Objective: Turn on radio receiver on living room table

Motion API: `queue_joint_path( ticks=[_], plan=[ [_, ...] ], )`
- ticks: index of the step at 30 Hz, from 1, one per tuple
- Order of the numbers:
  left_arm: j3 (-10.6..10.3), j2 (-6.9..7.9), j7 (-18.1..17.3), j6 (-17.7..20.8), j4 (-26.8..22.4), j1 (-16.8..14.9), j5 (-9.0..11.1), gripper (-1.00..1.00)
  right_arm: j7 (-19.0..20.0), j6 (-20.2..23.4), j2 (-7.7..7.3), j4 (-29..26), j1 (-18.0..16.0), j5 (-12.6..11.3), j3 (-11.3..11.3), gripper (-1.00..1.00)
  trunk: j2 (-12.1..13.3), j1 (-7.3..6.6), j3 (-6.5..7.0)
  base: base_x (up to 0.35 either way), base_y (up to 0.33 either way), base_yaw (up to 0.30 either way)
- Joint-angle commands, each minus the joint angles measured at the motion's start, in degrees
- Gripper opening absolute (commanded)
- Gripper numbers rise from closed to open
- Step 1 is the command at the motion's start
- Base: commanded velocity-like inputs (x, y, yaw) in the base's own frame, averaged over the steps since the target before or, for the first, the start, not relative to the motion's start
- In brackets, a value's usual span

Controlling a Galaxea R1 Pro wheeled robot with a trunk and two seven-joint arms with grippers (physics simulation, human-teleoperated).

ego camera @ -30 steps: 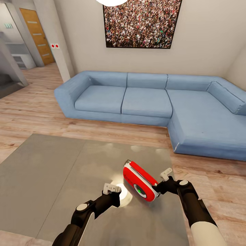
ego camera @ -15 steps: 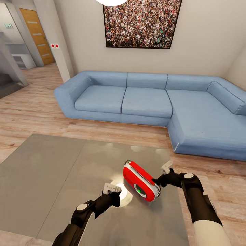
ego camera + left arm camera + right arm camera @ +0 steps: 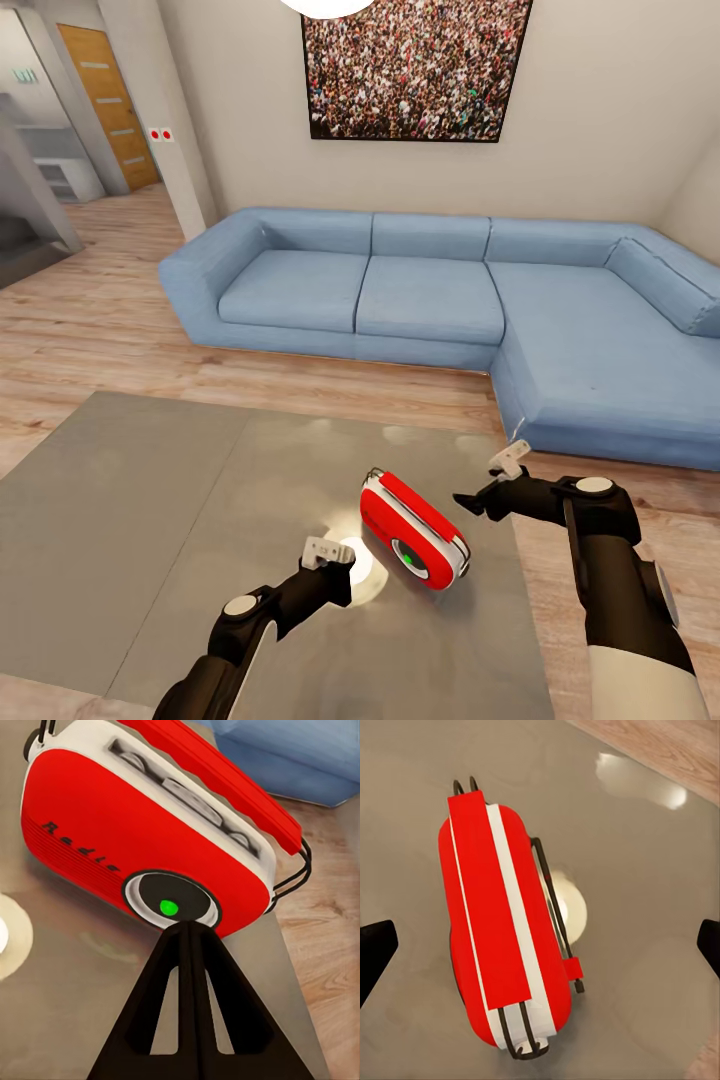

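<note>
- The radio receiver point(image 3: 413, 533) stands on its edge near the tabletop's point(image 3: 150, 520) right side; its long axis runs diagonally, and its green-centred dial faces the robot.
- The left gripper point(image 3: 322, 552), fingers pressed together, points at the dial.
- The right gripper point(image 3: 485, 485) is spread wide, apart from the radio on its right.
- Behind: wood floor point(image 3: 90, 330), blue sofa point(image 3: 440, 300), crowd photo point(image 3: 412, 68).
</note>
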Motion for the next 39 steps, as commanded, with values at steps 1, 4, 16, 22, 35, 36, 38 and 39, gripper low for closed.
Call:
queue_joint_path(
  ticks=[1,4,16,22,35,36,38,39],
  plan=[
    [0.0,0.0,0.0,0.0,0.0,0.0,0.0,-1.0,0.0,0.0,0.0,0.0,0.0,0.1,0.0,1.0,0.0,0.0,0.0,0.0,0.0,0.0],
    [0.1,-0.02,0.0,0.1,0.0,0.0,0.0,-1.0,0.0,0.0,0.0,0.0,0.0,0.4,0.0,1.0,0.0,0.0,0.0,0.0,0.0,0.0],
    [0.3,-0.17,0.7,0.2,-0.1,0.0,-0.3,-1.0,-0.1,-0.1,0.0,0.0,0.0,0.7,0.0,1.0,0.0,0.0,0.0,0.0,0.0,0.0],
    [0.2,-0.11,0.7,0.2,-0.4,0.0,-0.1,-1.0,0.0,-0.1,0.0,0.0,0.0,0.8,0.0,1.0,0.0,0.0,0.0,-0.033,0.0,0.0],
    [-0.1,-0.09,0.6,2.2,-3.1,0.0,-0.4,-1.0,0.0,-0.1,0.0,0.0,0.0,0.8,-0.2,1.0,0.0,0.0,0.0,-0.31,0.0,0.0],
    [-0.1,-0.09,0.6,2.2,-3.1,0.0,-0.4,-1.0,0.0,-0.1,0.0,0.0,0.0,0.8,-0.4,1.0,0.0,0.0,0.0,-0.345,0.0,0.0],
    [-0.1,-0.09,0.6,2.2,-3.1,0.0,-0.4,-1.0,0.0,-0.3,0.0,0.0,0.0,0.8,-0.6,1.0,0.0,0.0,0.0,-0.345,0.0,0.0],
    [0.0,-0.09,0.6,2.2,-3.1,0.0,-0.4,-1.0,0.0,-0.3,0.0,0.0,0.0,0.8,-0.7,1.0,0.0,0.0,0.0,-0.336,0.0,0.0]
  ],
)
